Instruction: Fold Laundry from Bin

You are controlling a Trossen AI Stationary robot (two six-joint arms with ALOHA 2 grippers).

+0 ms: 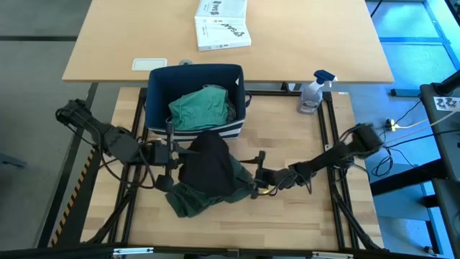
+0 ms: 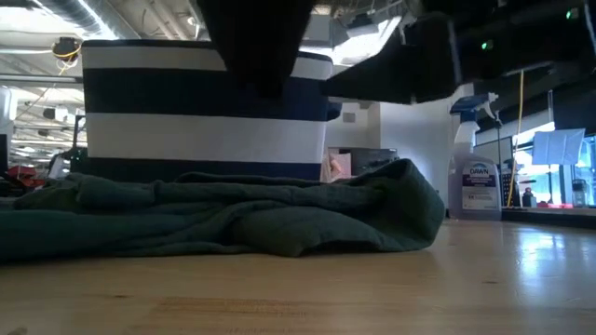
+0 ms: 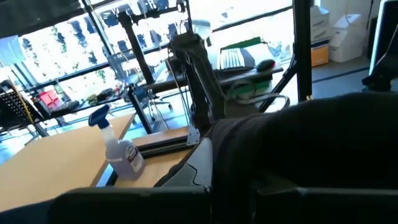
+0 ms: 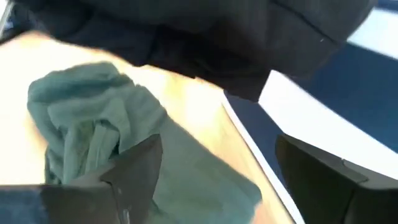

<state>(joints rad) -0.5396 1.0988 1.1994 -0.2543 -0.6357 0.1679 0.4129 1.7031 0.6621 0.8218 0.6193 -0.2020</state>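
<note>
Laundry spreads over the pale wooden table: a black T-shirt hangs pinched in the left gripper above an olive-green piece, just before the striped bin (teal piece inside). The right gripper, jaws spread wide, sits beside the cloth. A spray bottle stands near the table's far right corner; a bright workshop shows behind.

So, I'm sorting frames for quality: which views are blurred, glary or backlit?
Right wrist view: soft throughout, the green garment and black T-shirt smeared. Left wrist view: bright windows wash out behind the spray bottle. Low view: the bin and dark cloth are backlit against ceiling lights, with glare on the table. High view: evenly lit, sharp.
</note>
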